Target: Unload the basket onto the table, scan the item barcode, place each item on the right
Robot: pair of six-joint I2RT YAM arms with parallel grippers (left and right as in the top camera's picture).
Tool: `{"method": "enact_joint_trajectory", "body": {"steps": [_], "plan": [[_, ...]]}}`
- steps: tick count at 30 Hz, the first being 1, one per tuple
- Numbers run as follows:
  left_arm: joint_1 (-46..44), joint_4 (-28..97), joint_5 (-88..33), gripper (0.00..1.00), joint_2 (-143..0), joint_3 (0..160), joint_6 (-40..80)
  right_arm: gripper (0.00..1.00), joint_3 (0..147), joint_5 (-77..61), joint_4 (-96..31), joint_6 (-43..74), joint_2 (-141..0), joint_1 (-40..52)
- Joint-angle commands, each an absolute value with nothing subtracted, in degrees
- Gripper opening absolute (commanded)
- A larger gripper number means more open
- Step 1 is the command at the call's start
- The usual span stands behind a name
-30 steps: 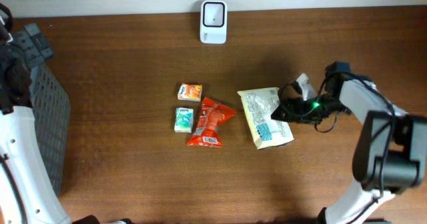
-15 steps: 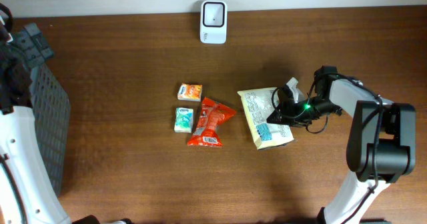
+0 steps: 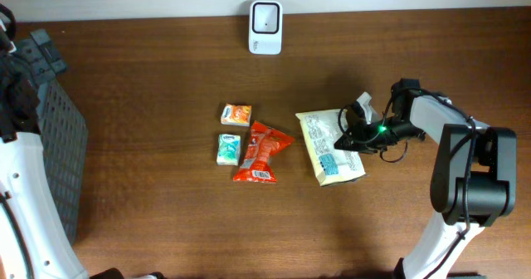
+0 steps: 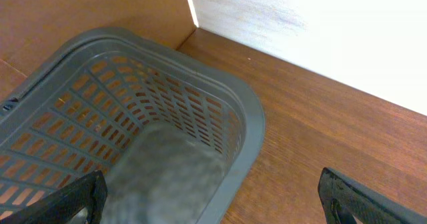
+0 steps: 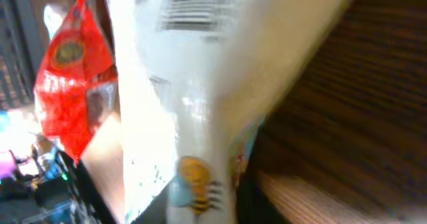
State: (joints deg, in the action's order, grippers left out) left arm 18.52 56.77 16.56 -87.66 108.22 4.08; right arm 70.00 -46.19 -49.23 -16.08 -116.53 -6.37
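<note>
While on grainy table (image 3: 149, 71), glossy white pouch (image 3: 325, 146) pinched by right claw (image 3: 352, 136); left claw (image 4: 217, 201) spread.

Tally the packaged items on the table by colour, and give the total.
white pouch: 1
red bag: 1
orange pack: 1
teal pack: 1
Total: 4

Right wrist view: white packet (image 5: 200, 104) was blurred, cropped top and bottom; its barcode (image 5: 200, 4) was cut by the top edge. Overhead: my right gripper (image 3: 350, 135), jaws too small to read. Left wrist view: grey basket (image 4: 248, 114) ran off left.
</note>
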Motion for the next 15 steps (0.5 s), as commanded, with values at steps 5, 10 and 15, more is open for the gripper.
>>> {"method": "enact_joint_trajectory", "body": {"steps": [5,10,15], "plan": [[18.7,56.7,16.8,0.99,-87.6,108.2,3.6,0.20,71.5,-44.8,-49.0,-16.3,-114.7,-5.2],[18.7,56.7,16.8,0.99,-87.6,108.2,3.6,0.19,72.8,-42.4,-49.3,-22.3,-114.7,-0.6],[18.7,56.7,16.8,0.99,-87.6,108.2,3.6,0.50,79.2,-25.1,-51.6,-16.4,-114.7,6.1]]}}
